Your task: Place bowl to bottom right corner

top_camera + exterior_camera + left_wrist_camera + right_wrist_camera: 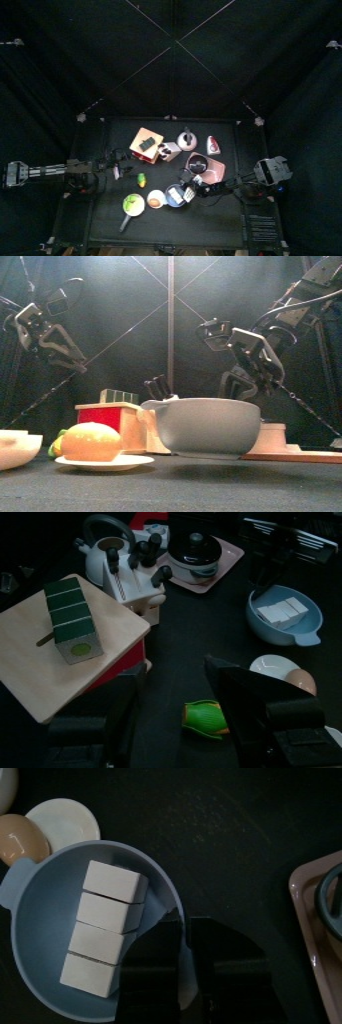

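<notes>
I am holding the bowl by its rim with my right gripper, and the job now is to bring it to the bottom right corner of the table. In the front view the bowl seems to hang a little above the table surface, so I judge it is lifted and I am in the carrying part of the step.

To do this well I must keep the bowl level, because four white blocks lie inside it in a row and they could slide out if I tilt it. I should also move away from the white dish with the orange item, which is just beside the bowl, and from the pink tray on the other side. I lower it slowly in the corner and let go only when the bottom rests flat.

My right claw is closed on the bowl rim: one jaw is inside the bowl and the other outside, so the opening is narrow, only as wide as the wall of the bowl. It touches nothing else, as far as I can see.

My left gripper rests above the left part of the table, near the wooden board. Its jaws stand apart and hold nothing.
</notes>
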`<state>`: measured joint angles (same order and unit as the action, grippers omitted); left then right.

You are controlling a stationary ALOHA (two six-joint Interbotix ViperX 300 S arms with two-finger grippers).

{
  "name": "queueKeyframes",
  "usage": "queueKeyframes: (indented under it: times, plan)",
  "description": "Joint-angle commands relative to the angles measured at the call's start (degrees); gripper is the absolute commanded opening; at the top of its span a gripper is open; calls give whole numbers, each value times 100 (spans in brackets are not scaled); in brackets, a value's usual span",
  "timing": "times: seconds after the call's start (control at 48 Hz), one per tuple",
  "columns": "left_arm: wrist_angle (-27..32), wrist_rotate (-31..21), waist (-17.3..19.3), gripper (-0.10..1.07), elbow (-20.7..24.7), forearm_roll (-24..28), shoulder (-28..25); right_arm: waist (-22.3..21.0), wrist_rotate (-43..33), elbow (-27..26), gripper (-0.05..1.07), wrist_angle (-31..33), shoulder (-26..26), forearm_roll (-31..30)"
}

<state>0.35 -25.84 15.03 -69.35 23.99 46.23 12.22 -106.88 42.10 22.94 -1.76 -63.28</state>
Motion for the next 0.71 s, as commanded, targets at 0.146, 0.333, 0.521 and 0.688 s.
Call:
queueKeyframes:
  times: [0.146, 0.333, 0.521, 0.688]
  plan:
    - [-26, -9, 9, 87, 79, 0, 0, 404, -26, -35, 43, 624, 448, 589]
    - [-26, -9, 9, 87, 79, 0, 0, 932, -123, -26, 43, 1354, 650, 1213]
    - [-26, -9, 18, 87, 79, 0, 0, 1354, -149, -44, 43, 2021, 686, 1898]
    - [-26, -9, 9, 87, 79, 0, -9, 1617, -185, -62, 43, 2347, 686, 2329]
